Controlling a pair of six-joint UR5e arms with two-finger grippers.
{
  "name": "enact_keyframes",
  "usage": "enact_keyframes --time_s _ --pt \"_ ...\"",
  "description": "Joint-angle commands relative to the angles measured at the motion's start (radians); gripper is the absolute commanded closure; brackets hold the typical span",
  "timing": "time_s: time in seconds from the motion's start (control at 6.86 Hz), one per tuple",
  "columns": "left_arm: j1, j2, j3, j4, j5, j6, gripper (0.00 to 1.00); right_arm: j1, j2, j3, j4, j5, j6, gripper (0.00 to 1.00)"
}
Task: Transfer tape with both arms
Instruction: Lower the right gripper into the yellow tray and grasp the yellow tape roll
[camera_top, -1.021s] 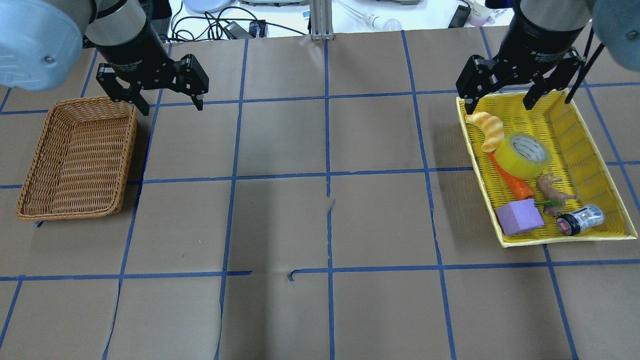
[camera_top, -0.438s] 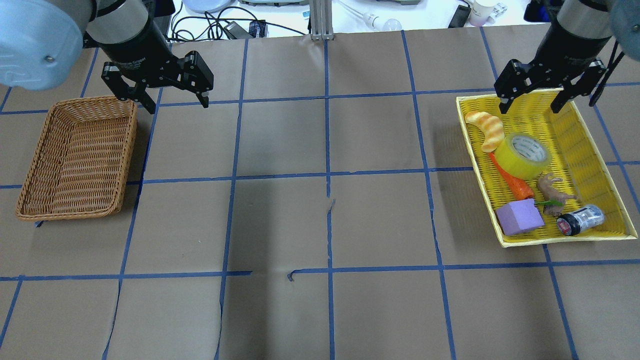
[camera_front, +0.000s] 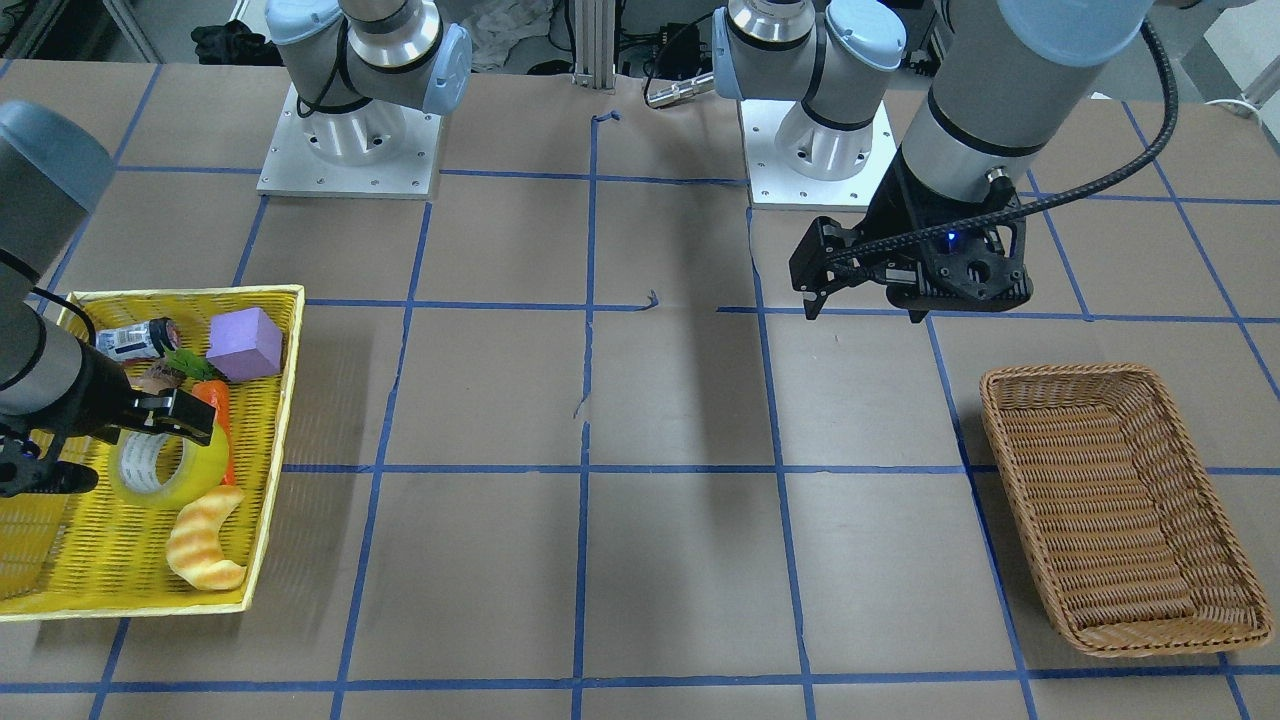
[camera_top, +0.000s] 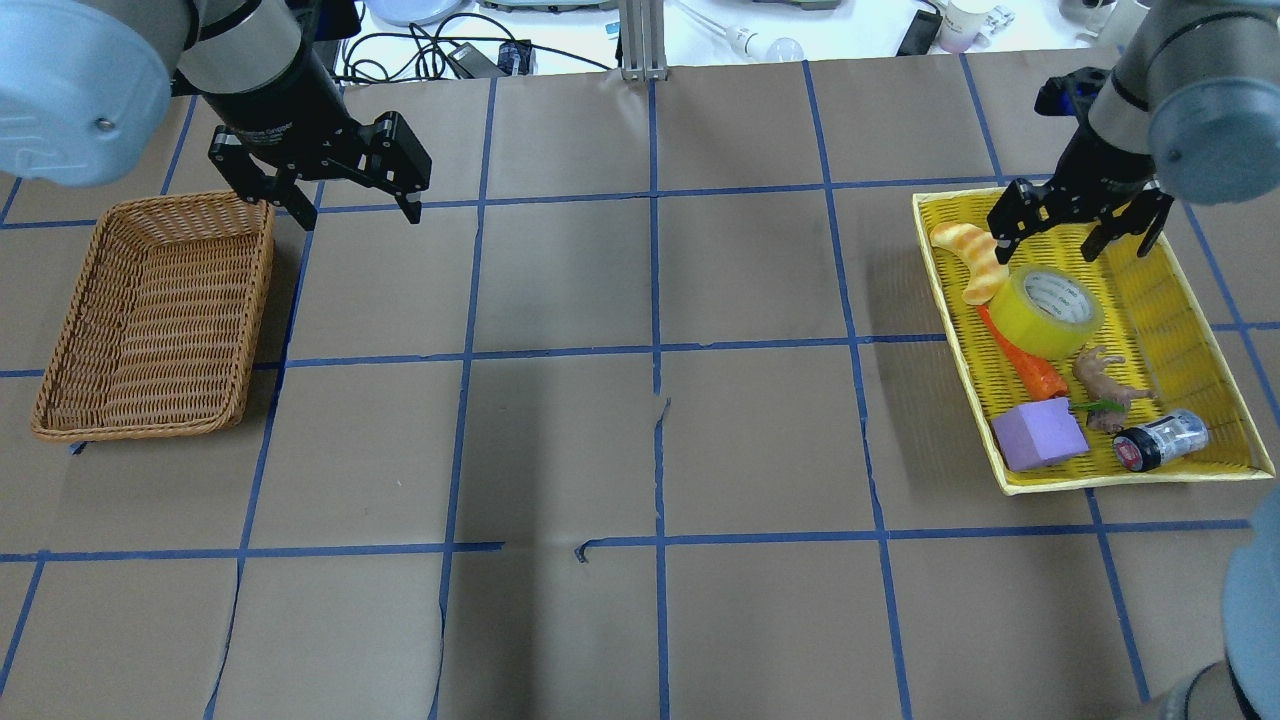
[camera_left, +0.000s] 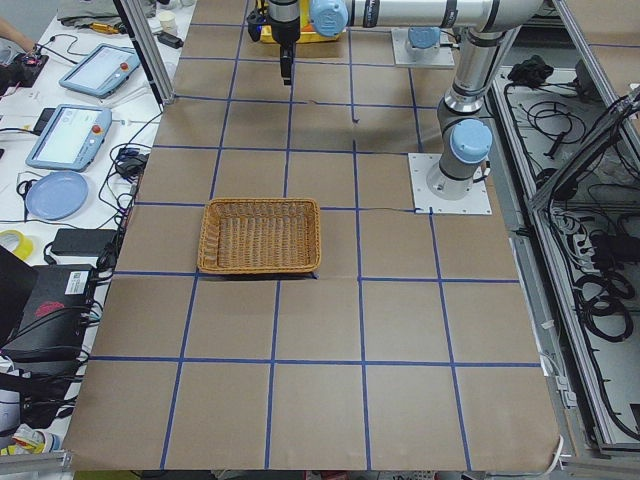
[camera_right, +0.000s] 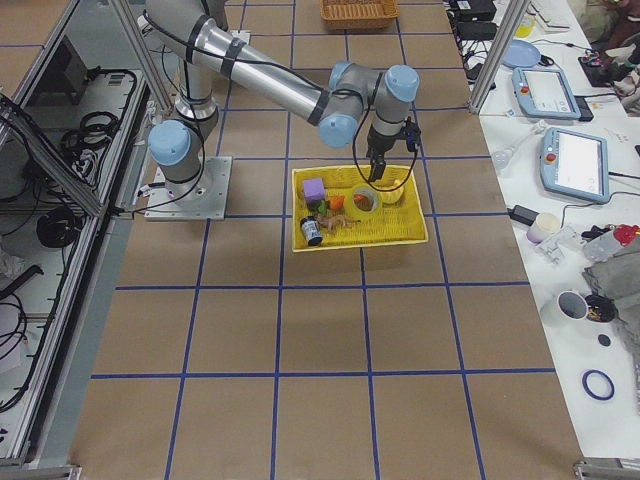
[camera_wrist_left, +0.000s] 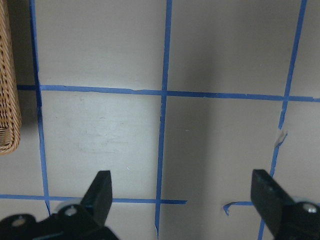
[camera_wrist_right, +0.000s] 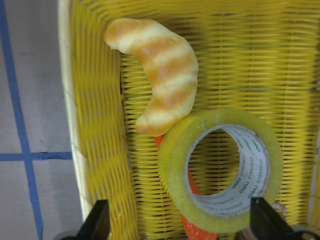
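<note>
Overhead exterior: right gripper (camera_top: 1070, 240), wide open and empty, hovers over the far end of the yellow tray (camera_top: 1130, 480), the tape (camera_top: 1035, 325) lying hole-up inside, just robot-side of it, while the open, empty left gripper (camera_top: 355, 205) hangs well apart.

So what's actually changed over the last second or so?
The right end effector shifted sideways over the far end of the yellow tray and dropped lower toward the tape, jaws open and holding nothing. The left end effector stayed practically still, also open. The tape and the other things in the tray lie as before, and the wicker basket has not moved.
</note>
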Motion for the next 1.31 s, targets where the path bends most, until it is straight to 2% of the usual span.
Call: enact_keyframes --time_s 0.0,0.15,0.29,0.44,0.73,0.88,1.02,1.17 --pt "0.0 -0.001 -0.002 0.0 0.001 -0.001 0.0 -0.018 0.046 0.073 -0.077 -0.004 0.008 0.0" --pt "0.0 -0.001 -0.002 0.0 0.004 -0.002 0.0 -0.018 0.074 0.073 -0.082 -0.004 0.017 0.34" --pt "0.0 -0.001 -0.002 0.0 0.004 -0.002 0.0 -0.019 0.074 0.07 -0.08 -0.004 0.026 0.88" --pt "0.001 -0.002 -0.002 0.0 0.006 -0.001 0.0 -0.018 0.07 0.061 -0.08 -0.004 0.028 1.0" --pt "0.001 -0.002 -0.002 0.0 0.006 0.001 0.0 -0.018 0.053 0.009 -0.062 -0.004 0.026 1.0" --pt "0.0 -0.002 -0.002 0.0 0.004 0.001 0.0 -0.009 0.016 -0.036 -0.01 0.004 0.047 1.0" --pt "0.0 -0.002 -0.002 0.0 0.004 0.001 0.0 0.023 -0.039 -0.083 0.074 0.019 0.166 1.0" --pt "0.001 -0.002 -0.002 0.0 0.003 0.001 0.0 0.119 -0.059 -0.103 0.101 0.045 0.267 1.0"
